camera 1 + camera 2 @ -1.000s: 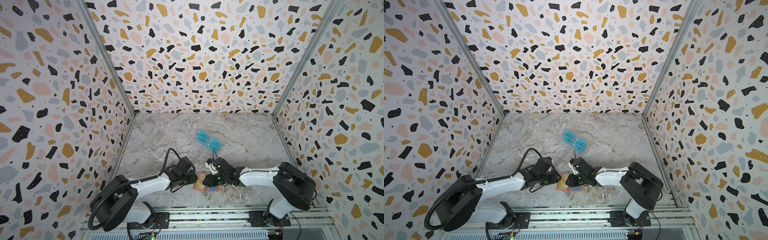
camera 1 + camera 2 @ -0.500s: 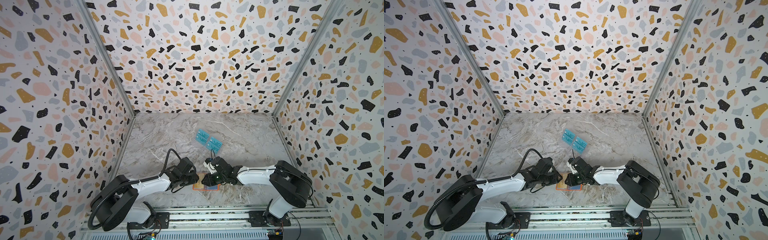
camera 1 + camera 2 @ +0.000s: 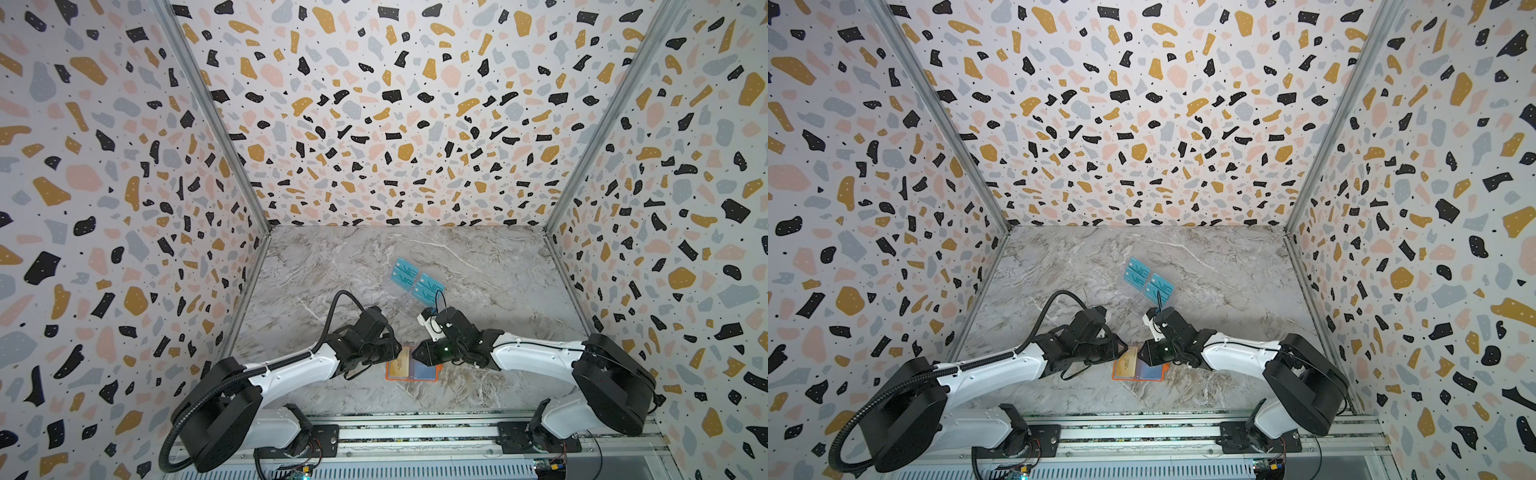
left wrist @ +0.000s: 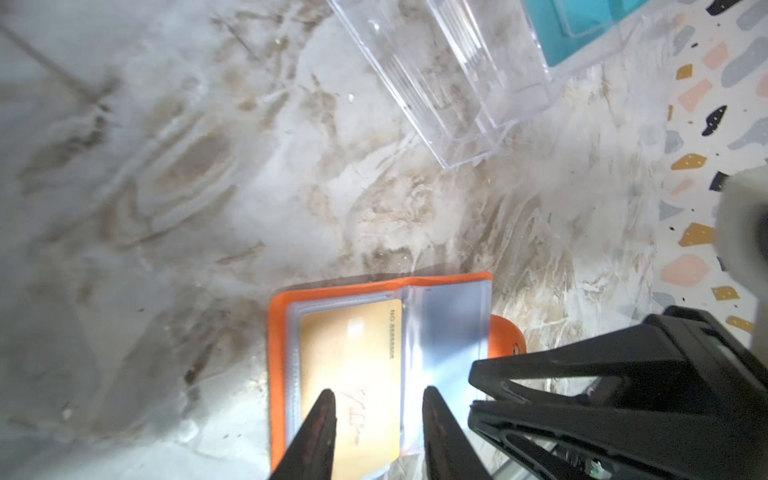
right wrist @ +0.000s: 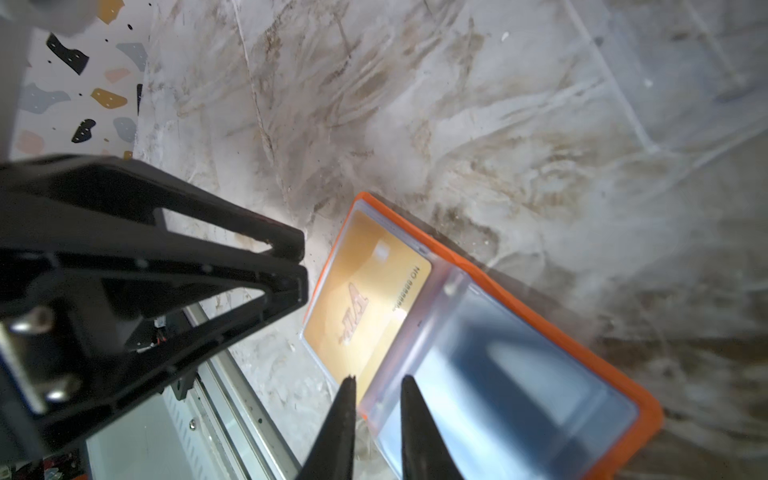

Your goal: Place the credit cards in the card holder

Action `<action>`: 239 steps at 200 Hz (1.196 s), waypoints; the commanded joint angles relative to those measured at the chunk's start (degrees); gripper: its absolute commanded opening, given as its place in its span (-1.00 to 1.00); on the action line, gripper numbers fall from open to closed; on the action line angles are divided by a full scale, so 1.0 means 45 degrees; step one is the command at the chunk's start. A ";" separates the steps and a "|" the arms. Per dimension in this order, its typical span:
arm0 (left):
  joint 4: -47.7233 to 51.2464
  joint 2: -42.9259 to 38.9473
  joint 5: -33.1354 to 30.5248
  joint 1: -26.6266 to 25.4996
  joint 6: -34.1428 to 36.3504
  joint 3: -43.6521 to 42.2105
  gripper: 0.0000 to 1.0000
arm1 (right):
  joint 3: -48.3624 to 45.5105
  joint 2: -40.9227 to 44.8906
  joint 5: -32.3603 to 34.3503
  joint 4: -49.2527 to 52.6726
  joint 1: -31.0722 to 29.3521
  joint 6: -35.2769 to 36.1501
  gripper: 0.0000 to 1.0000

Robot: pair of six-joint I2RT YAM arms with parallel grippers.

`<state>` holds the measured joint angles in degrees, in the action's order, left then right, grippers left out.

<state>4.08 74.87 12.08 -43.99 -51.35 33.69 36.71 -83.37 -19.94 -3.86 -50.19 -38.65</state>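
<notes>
**Both grippers meet over the open card holder**

Your card holder (image 4: 277, 353) lies open and flat on the marble table (image 3: 332, 270), close to the near edge and about midway between left and right. A gold card (image 4: 353, 353) sits inside its left clear sleeve, with its dark print showing through the plastic.

Your left gripper (image 4: 379, 397) reaches in from the left. Its jaws stand apart with nothing between them, and the tips hang over the gold card.

Your right gripper (image 5: 378, 380) reaches in from the right, with only a narrow slit between its jaws. The edge of the right clear sleeve (image 5: 519, 395) lines up with that slit, but you cannot tell whether the jaws pinch it.

The teal cards (image 3: 417, 282) stand farther back and slightly right, in a clear acrylic stand (image 4: 457, 83), apart from the holder.
</notes>
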 commanded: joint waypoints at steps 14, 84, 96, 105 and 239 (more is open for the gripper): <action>-0.0330 0.0987 0.1381 -0.0277 0.1023 0.0986 -0.25 | -0.0866 0.0354 0.0344 0.0359 0.0047 -0.0310 -0.61; -0.1226 0.2947 0.2064 -0.0766 0.1026 0.1686 -0.25 | -0.1366 0.0422 0.1125 0.0692 0.0157 -0.0160 -0.71; -0.1347 0.3209 0.2116 -0.0787 0.1031 0.1725 -0.25 | -0.1455 0.0417 0.1228 0.0665 0.0177 -0.0141 -0.72; -0.1427 0.3345 0.2086 -0.0785 0.0992 0.1706 -0.25 | -0.1520 0.0368 0.1195 0.0637 0.0231 -0.0121 -0.73; -0.2996 0.4019 0.2932 -0.0778 0.0240 0.1004 -0.23 | -0.1594 0.0095 0.1033 0.0419 0.0373 -0.0063 -0.75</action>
<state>-7.35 92.62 23.62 -47.31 -49.41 39.31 30.57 -82.50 -16.69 -4.51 -48.75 -39.55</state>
